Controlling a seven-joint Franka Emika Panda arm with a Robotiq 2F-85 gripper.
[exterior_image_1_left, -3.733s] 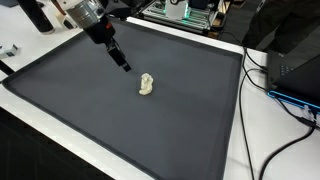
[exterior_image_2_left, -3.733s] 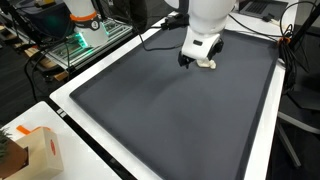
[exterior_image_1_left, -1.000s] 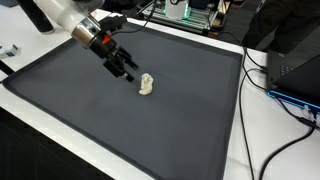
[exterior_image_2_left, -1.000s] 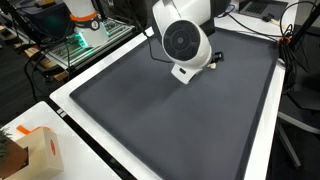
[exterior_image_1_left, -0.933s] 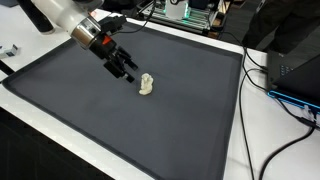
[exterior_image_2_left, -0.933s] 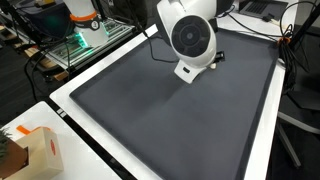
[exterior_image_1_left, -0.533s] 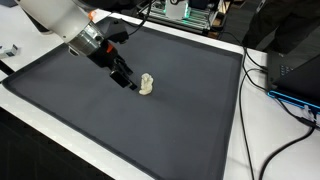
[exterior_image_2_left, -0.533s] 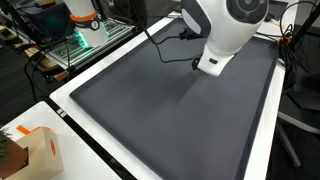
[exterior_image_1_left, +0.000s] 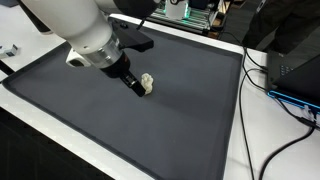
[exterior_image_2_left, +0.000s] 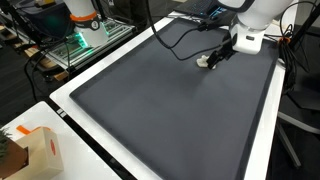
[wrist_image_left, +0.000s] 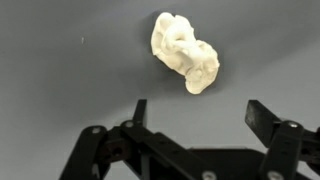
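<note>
One white table (exterior_image_1_left: 239, 118) carries one dark mat (exterior_image_1_left: 180, 125) that covers nearly all of it, leaving a narrow pale border at the edges. In both exterior views the mat (exterior_image_2_left: 150, 100) is bare over most of its area. The widest free stretch lies on the near side and to the right in an exterior view (exterior_image_1_left: 200, 140).

One arm (exterior_image_1_left: 85, 35) reaches in from the far left over the mat. Its one claw (exterior_image_1_left: 134, 84) points down and to the right, low over the surface. In the wrist view the claw (wrist_image_left: 197, 108) is released: the jaws stand wide apart with only mat between them.

One small cream lump (wrist_image_left: 185, 50) lies on the mat just beyond the fingertips (wrist_image_left: 139, 106), apart from them. The lump (exterior_image_1_left: 147, 83) sits well inside every mat edge, just right of the claw. Cables (exterior_image_1_left: 256, 95) trail over the table's right border, off the mat.
</note>
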